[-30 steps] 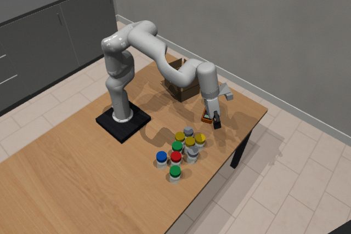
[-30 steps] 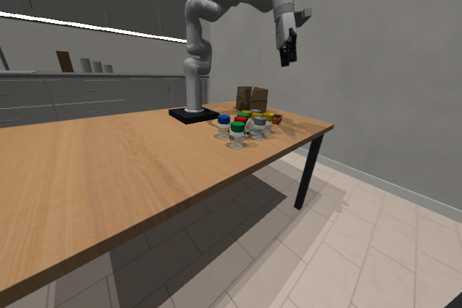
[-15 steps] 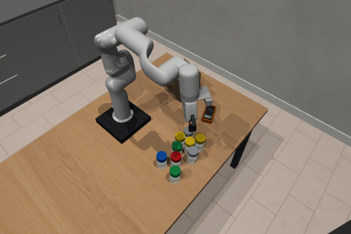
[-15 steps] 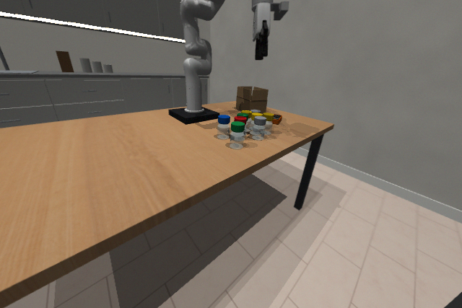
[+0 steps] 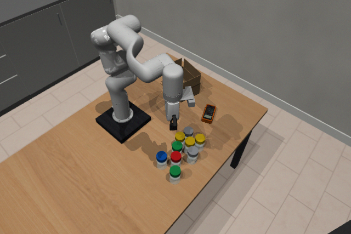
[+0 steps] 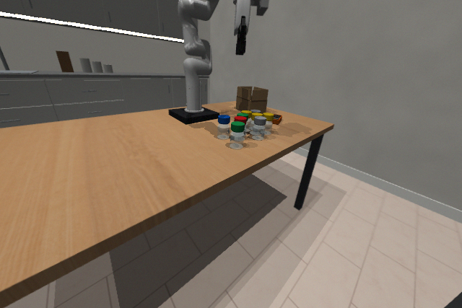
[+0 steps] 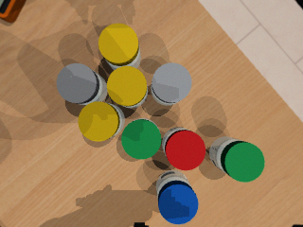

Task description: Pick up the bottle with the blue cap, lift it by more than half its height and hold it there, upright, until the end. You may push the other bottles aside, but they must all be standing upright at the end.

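We find the blue-capped bottle (image 5: 161,160) at the cluster's edge, beside the red-capped bottle (image 5: 175,158). The gripper (image 6: 240,39) hangs high above, fingers wide, holding nothing. We judge the bottle light, rigid and slick (clear plastic, probably); grasp just below the cap.

Wooden table (image 5: 71,169), bottles (image 5: 187,147), multimeter (image 5: 209,113), box (image 5: 192,76)

cardboard box (image 5: 191,76) open, upright | orange multimeter (image 5: 209,113) flat on table (image 5: 71,175)
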Controlling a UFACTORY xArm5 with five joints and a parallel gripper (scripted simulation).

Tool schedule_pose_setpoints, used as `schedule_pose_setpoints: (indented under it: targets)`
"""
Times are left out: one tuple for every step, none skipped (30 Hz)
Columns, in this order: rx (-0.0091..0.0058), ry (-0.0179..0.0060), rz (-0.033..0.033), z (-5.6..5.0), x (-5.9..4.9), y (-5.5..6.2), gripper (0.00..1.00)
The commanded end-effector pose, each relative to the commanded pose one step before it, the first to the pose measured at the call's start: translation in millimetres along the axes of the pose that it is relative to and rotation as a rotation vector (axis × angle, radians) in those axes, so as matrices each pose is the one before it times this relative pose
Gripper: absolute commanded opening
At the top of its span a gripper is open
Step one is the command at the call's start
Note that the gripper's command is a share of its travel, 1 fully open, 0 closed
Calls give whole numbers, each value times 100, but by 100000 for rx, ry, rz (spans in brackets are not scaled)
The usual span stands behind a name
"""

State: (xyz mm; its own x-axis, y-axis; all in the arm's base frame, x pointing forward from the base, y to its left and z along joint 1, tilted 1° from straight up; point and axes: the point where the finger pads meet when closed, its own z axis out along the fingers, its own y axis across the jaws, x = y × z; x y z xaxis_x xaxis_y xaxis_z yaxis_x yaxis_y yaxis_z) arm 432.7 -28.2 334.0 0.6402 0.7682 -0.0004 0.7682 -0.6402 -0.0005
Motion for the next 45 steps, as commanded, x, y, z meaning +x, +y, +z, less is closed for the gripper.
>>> schedule_pose_setpoints:
  targets:
    - [239, -562, 30, -259, -625, -96, 79]
    - [0, 0, 0, 0, 0, 0, 79]
    - [-575, 810, -32, 93, 661, 144, 79]
    - [0, 0, 0, 0, 0, 0, 79]
    - [0, 0, 0, 0, 0, 0, 79]
    - [0, 0, 0, 0, 0, 0, 79]
    - [0, 0, 0, 0, 0, 0, 79]
    - [0, 0, 0, 0, 0, 0, 79]
    - [0, 0, 0, 0, 0, 0, 79]
    - [0, 0, 0, 0, 0, 0, 79]
    - [0, 0, 0, 0, 0, 0, 79]
    - [0, 0, 0, 0, 0, 0, 79]
    - [0, 0, 0, 0, 0, 0, 79]
    - [0, 0, 0, 0, 0, 0, 79]
    - [0, 0, 0, 0, 0, 0, 79]
    - [0, 0, 0, 0, 0, 0, 79]
    - [0, 0, 0, 0, 0, 0, 79]
    - [0, 0, 0, 0, 0, 0, 79]
    - [0, 0, 0, 0, 0, 0, 79]
    - [1, -1, -2, 0, 0, -1, 79]
    - [0, 0, 0, 0, 0, 0, 79]
    - [0, 0, 0, 0, 0, 0, 79]
    - [0, 0, 0, 0, 0, 0, 79]
    - [0, 0, 0, 0, 0, 0, 79]
    - [0, 0, 0, 0, 0, 0, 79]
    - [0, 0, 0, 0, 0, 0, 79]
    - [0, 0, 0, 0, 0, 0, 79]
    - [0, 0, 0, 0, 0, 0, 79]
    - [0, 0, 0, 0, 0, 0, 79]
    - [0, 0, 0, 0, 0, 0, 79]
    - [0, 0, 0, 0, 0, 0, 79]
    - [0, 0, 0, 0, 0, 0, 79]
    - [0, 0, 0, 0, 0, 0, 79]
    - [0, 0, 0, 0, 0, 0, 79]
    - [0, 0, 0, 0, 0, 0, 79]
    - [0, 0, 0, 0, 0, 0, 79]
    - [0, 0, 0, 0, 0, 0, 79]
    - [0, 0, 0, 0, 0, 0, 79]
    - [0, 0, 0, 0, 0, 0, 79]
    - [0, 0, 0, 0, 0, 0, 79]
    - [0, 0, 0, 0, 0, 0, 79]
    - [0, 0, 0, 0, 0, 0, 79]
    - [0, 0, 0, 0, 0, 0, 79]
    - [0, 0, 0, 0, 0, 0, 79]
    - [0, 0, 0, 0, 0, 0, 79]
